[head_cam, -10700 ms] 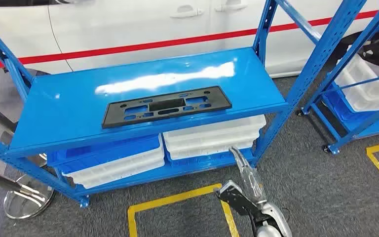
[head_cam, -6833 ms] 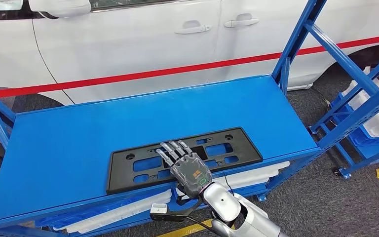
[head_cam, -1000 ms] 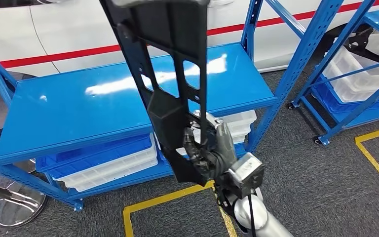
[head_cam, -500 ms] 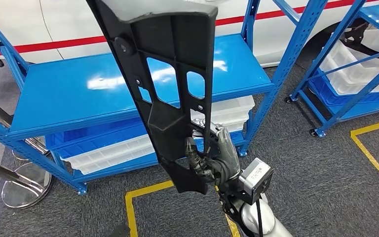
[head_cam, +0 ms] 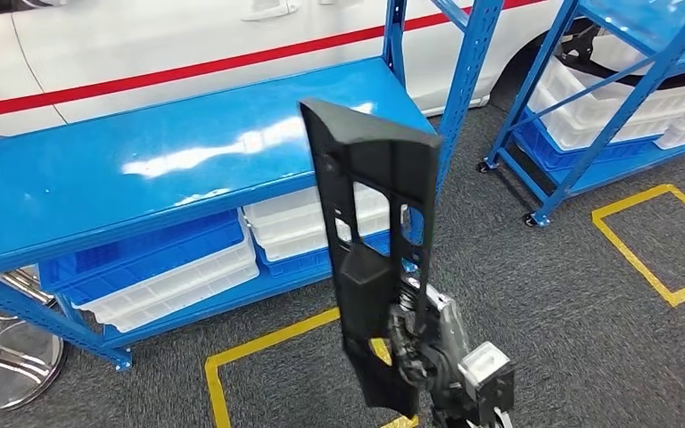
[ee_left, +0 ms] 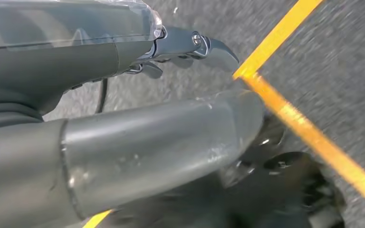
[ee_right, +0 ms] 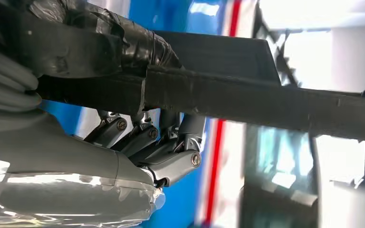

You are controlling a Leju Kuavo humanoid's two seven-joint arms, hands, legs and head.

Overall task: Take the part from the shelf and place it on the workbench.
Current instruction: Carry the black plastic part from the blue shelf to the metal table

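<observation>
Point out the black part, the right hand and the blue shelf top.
black part [head_cam: 375, 196], head view, on its upper panel.
right hand [head_cam: 428, 343], head view, on its middle, gripping the part.
blue shelf top [head_cam: 143, 152], head view, on bare surface.

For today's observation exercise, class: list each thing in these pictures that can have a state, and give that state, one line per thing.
Black part: off the shelf, held upright in the air.
Right hand: grips the part near its lower end.
Left hand: hangs over the floor, holding nothing; fingers too little seen to judge.
Blue shelf: top deck bare and glossy.
White bins: stacked on the lower deck.
</observation>
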